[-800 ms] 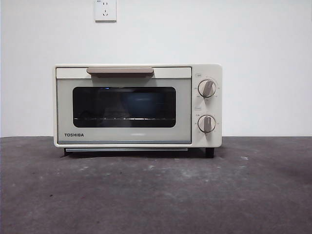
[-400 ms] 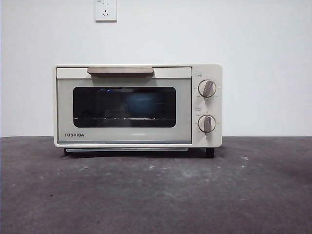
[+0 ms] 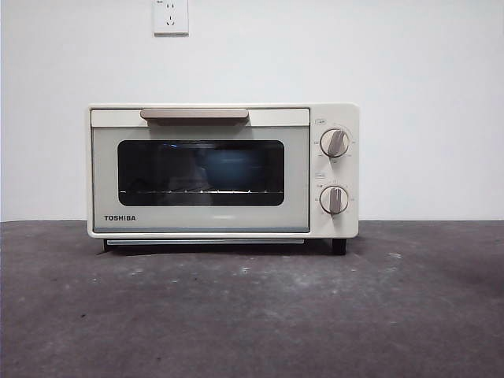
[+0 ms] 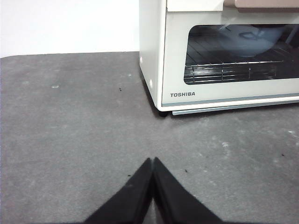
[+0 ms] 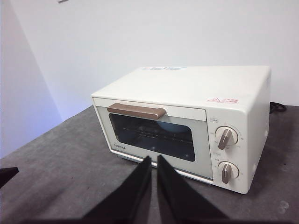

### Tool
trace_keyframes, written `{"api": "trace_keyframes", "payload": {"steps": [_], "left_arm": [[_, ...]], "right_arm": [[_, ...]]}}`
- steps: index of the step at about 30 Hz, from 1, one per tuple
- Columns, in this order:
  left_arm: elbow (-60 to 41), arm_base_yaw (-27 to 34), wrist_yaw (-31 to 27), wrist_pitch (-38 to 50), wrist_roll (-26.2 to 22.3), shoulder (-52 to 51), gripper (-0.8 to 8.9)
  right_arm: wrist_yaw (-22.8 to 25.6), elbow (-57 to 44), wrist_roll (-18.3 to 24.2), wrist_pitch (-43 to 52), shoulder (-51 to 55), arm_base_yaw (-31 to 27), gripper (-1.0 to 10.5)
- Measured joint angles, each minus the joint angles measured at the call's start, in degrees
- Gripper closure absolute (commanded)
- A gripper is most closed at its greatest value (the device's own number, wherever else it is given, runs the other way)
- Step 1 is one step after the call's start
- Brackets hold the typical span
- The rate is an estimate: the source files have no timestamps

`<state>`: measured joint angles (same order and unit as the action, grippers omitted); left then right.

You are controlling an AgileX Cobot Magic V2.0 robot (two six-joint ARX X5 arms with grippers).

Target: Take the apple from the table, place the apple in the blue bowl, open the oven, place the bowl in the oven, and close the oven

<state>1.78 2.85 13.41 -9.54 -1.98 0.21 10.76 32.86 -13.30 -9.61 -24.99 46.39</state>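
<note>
The cream-white oven stands on the dark grey table with its door closed. Behind the dark glass, the blue bowl rests on the wire rack; it also shows in the left wrist view as the bowl. The apple is hidden. My left gripper hovers low over the table, off the oven's TOSHIBA corner, shut with nothing in it. My right gripper hangs higher, in front of the oven, its jaws nearly touching and holding nothing. Neither arm appears in the front view.
A beige bar handle runs along the top of the door, and two round knobs sit on the oven's right side. A white wall with a socket is behind. A black tip shows at the right wrist view's edge.
</note>
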Motion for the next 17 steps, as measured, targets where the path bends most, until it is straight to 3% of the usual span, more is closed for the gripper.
{"api": "trace_keyframes", "payload": {"steps": [11,14,17], "left_arm": [[0.0,0.0,0.0,0.0,0.0,0.0,8.06],[0.0,0.0,0.0,0.0,0.0,0.0,8.06],[0.0,0.0,0.0,0.0,0.0,0.0,8.06]], "right_arm": [[1.0,0.0,1.4,-0.2,0.3,-0.5,9.4],[0.7,0.0,4.3,-0.9,1.5,-4.5,9.4],[-5.3,-0.9,5.8,-0.8,3.1,-11.4,9.4]]}}
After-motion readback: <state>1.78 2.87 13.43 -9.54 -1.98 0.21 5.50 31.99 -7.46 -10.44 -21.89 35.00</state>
